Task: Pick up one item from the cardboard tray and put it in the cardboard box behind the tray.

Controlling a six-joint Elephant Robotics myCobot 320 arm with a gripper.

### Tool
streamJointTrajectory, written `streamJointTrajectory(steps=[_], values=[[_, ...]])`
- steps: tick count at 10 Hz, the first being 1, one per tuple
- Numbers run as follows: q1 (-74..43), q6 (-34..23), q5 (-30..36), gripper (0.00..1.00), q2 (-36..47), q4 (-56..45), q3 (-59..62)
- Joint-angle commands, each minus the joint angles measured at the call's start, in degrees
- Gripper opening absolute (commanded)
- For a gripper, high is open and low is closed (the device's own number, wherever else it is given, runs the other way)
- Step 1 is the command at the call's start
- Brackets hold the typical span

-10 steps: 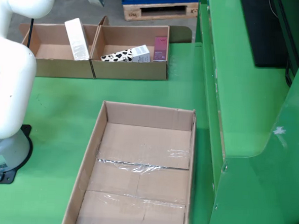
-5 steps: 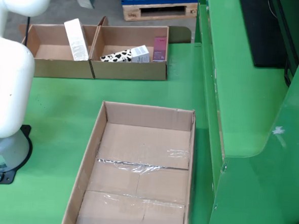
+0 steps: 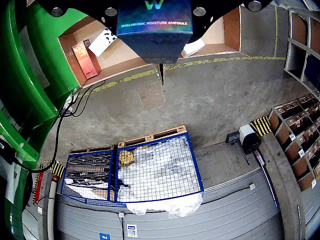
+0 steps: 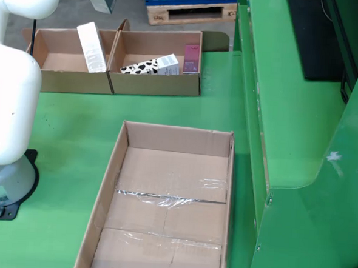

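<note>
Hanging at the top edge of the gripper-mounted view, pressed against the black underside of the tool head, is a dark box [image 3: 154, 30] printed "moisture ampoule" — evidently the picked item, though no fingers are showing around it, so whether the gripper [image 3: 154, 10] is clamping, sucking or merely backing it cannot be told. Lying behind the box in that same view are the openings of two cardboard boxes, one holding a pink carton [image 3: 85, 60] and a patterned pack [image 3: 102, 42], the other a white pack [image 3: 194, 48]; the item is sitting above the seam between them, not yet inside either. Showing in the fixed view are the left rear box [image 4: 71, 60] with a tall white carton [image 4: 91, 46] leaning in it, the right rear box [image 4: 157, 66] with a cow-patterned pack [image 4: 140, 66], a white carton [image 4: 168, 64] and a pink carton [image 4: 191, 57], and the long cardboard tray [image 4: 110, 184] in front, bare but for tape across its floor. The white arm [image 4: 11, 87] is rising out of frame at left, and the carried item is appearing at the top edge there. Judged progress: pickup apparently done, transport toward the rear boxes under way, lowering and release remaining.
</note>
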Motion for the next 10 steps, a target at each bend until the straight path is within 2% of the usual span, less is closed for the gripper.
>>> streamJointTrajectory(steps=[1, 8, 9, 10], values=[[0.3, -0.4, 0.3, 0.00, 2.3, 0.7, 1.5], [0.3, -0.4, 0.3, 0.00, 2.3, 0.7, 1.5], [-1.3, -1.0, 3.2, 0.00, 0.5, -2.1, 1.5], [-1.3, -1.0, 3.2, 0.00, 0.5, -2.1, 1.5]])
